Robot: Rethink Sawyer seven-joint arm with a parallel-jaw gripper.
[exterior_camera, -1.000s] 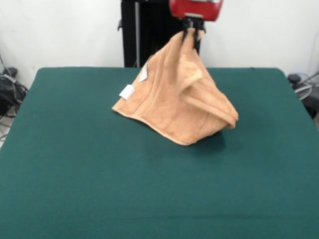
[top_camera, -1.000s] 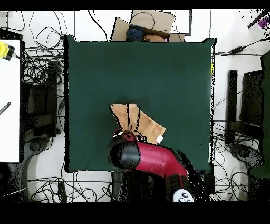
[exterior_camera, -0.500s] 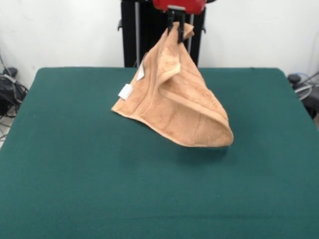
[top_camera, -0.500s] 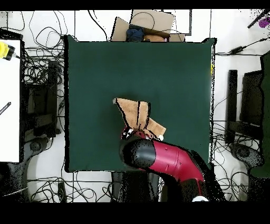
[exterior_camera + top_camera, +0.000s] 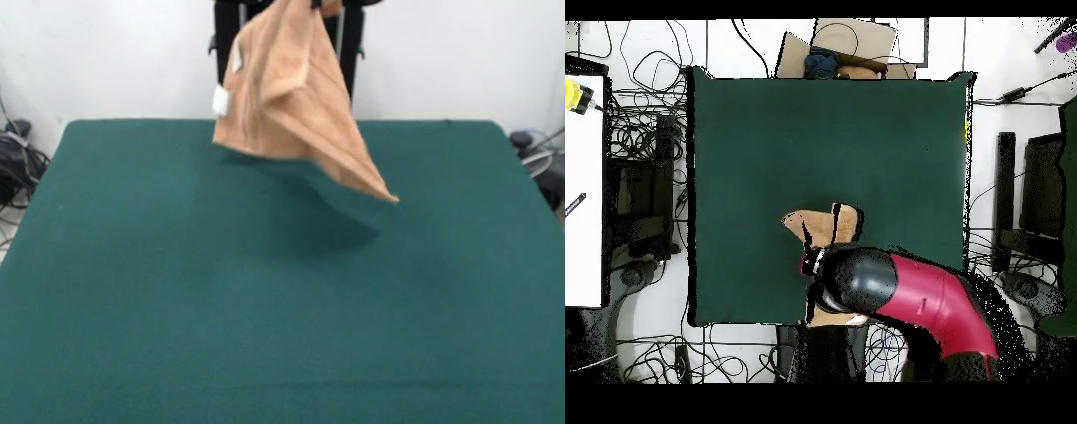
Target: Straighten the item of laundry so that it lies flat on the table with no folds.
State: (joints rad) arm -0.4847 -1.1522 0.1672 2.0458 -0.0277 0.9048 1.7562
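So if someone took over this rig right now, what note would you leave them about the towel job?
Claw: out of the front view above the top edge and hidden under the arm in the overhead view, so its state cannot be read directly.
Towel: hanging from its top, clear of the table, with only its shadow on the cloth. It droops in folds, one corner pointing down to the picture's right, and the white label shows on its left edge.
Done: towel lifted off the surface.
Left: lay it down on the green top and spread it flat with no folds.
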